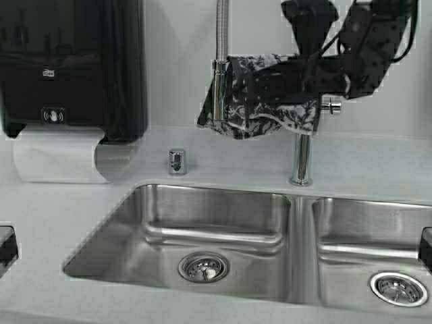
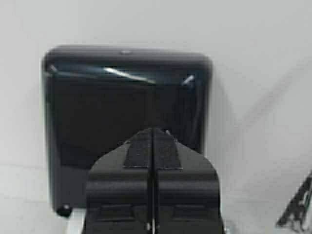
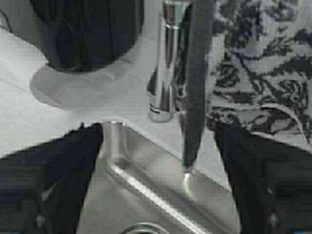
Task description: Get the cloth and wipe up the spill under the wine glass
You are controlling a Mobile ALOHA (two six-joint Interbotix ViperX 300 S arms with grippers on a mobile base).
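Cloth (image 1: 260,101) draped over the faucet (image 1: 301,155) behind the double sink (image 1: 223,236), soft, floral-patterned, dark-edged, folds hanging limp. Right gripper (image 3: 156,185) raised beside it, spread wide, holding nothing. Left gripper (image 2: 152,151) pressed together, idle, facing the glossy black towel dispenser (image 1: 67,61). Best done by closing on a thick hanging fold, then lifting up and off the faucet. Wine glass not in view.
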